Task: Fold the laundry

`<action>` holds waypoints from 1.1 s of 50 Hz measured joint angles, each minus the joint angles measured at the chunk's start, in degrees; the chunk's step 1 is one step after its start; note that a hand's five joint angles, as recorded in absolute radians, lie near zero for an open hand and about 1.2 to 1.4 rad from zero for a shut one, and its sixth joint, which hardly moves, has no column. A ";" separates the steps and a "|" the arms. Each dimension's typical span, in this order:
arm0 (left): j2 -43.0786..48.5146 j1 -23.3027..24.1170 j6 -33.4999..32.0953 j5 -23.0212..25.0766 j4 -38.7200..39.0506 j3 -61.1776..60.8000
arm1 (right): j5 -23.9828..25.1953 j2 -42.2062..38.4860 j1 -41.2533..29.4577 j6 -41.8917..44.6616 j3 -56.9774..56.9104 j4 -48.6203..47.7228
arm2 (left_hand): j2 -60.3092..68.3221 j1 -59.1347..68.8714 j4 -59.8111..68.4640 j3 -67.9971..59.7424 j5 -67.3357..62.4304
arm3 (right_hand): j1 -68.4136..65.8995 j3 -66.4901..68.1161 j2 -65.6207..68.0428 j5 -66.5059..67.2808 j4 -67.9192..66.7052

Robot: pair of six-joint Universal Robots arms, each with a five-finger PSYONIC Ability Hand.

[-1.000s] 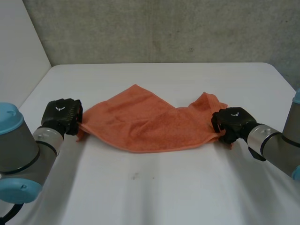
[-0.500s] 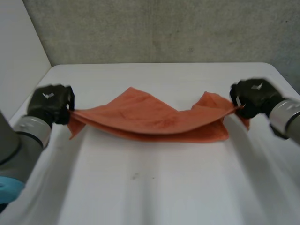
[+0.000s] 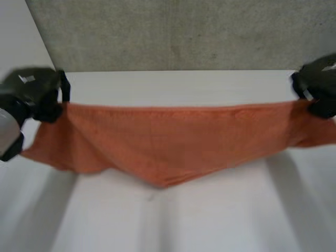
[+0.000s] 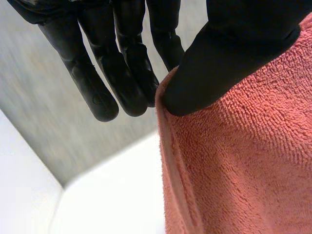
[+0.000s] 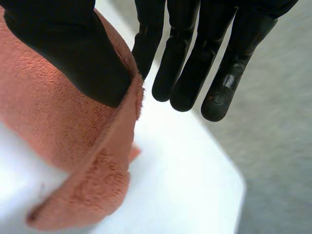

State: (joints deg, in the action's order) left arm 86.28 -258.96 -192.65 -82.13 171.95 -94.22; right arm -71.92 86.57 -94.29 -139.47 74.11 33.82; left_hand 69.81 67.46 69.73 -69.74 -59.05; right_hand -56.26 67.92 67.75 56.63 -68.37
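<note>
One orange towel (image 3: 168,136) — left hand (image 3: 32,94) and right hand (image 3: 318,86) each pinch one end of its top edge.

We see the left hand (image 4: 234,53) pinching the edge of the orange terry towel (image 4: 243,170) between its thumb and straight fingers (image 4: 122,73). Beyond the fingertips lie the white table (image 4: 117,195) and a grey wall (image 4: 39,112).

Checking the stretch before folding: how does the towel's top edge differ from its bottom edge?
The top edge runs straight and taut; the bottom edge sags to a point mid-span. The top edge is pinched by the left hand and right hand; the bottom edge hangs free. Both belong to one orange towel.
</note>
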 measured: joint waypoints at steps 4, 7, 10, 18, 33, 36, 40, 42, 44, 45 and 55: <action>6.67 -0.54 -0.95 -0.13 -0.05 0.27 | -2.60 -6.36 -3.21 1.45 0.15 -0.55 | 0.00 0.00 0.00 0.00 0.00 | 0.00 0.00 0.00 0.00 0.00; 14.97 -0.83 -2.78 -0.36 0.07 2.13 | -5.48 -13.72 -5.79 2.61 -0.85 -2.09 | 0.00 0.00 0.00 0.00 0.00 | 0.00 0.00 0.00 0.00 0.00; 20.74 -0.85 -4.39 -0.56 0.25 5.32 | -7.25 -18.76 -6.82 3.22 -2.98 -4.14 | 0.00 0.00 0.00 0.00 0.00 | 0.00 0.00 0.00 0.01 0.00; 31.87 -0.47 -7.31 -1.09 4.26 21.86 | -11.49 -29.61 -8.32 3.11 -18.44 -14.37 | 0.00 0.00 0.00 0.00 0.00 | 0.00 0.00 0.00 0.02 0.00; 19.91 -0.23 -5.12 -4.86 44.03 24.25 | -13.40 -17.32 -10.48 -12.07 -23.48 -46.95 | 0.00 0.00 0.01 0.00 -0.47 | 0.00 0.00 0.00 0.05 0.00; 19.11 -0.49 -4.54 -5.42 44.02 20.16 | -12.55 -15.81 -10.33 -12.83 -17.36 -47.38 | 0.00 0.00 0.01 0.00 -0.47 | 0.00 0.00 0.00 0.05 0.00; 18.41 -0.91 -4.04 -5.69 41.88 12.48 | -10.74 -13.88 -10.14 -12.87 -7.85 -47.05 | 0.00 0.00 0.01 0.00 -0.47 | 0.00 0.01 0.00 0.05 0.00; 17.74 -1.30 -3.81 -5.64 40.34 6.15 | -8.99 -12.63 -9.97 -12.68 -0.98 -46.71 | 0.00 0.00 0.01 0.00 -0.47 | 0.00 0.01 0.00 0.05 0.00; 17.33 -1.51 -3.74 -5.59 39.66 2.43 | -7.68 -12.04 -9.75 -12.56 3.23 -46.65 | 0.00 0.00 0.01 0.00 -0.47 | 0.00 0.01 0.00 0.07 0.00; 17.11 -1.60 -3.73 -5.54 39.26 -0.43 | -6.61 -11.71 -9.50 -12.47 6.26 -46.66 | 0.00 0.00 0.01 0.00 -0.47 | 0.00 0.05 0.00 0.13 0.00; 21.24 -0.88 -4.50 -5.47 38.28 -13.99 | 0.92 -12.81 -6.74 -11.48 23.59 -46.94 | 0.00 0.00 0.01 0.00 -0.47 | 0.00 0.10 0.00 0.32 0.00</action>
State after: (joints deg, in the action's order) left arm 107.52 -259.83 -197.15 -87.60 210.23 -108.21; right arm -71.00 73.76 -101.02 -150.96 97.71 -13.12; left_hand 69.82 67.46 69.74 -69.75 -59.52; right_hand -56.26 68.01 67.75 56.95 -68.37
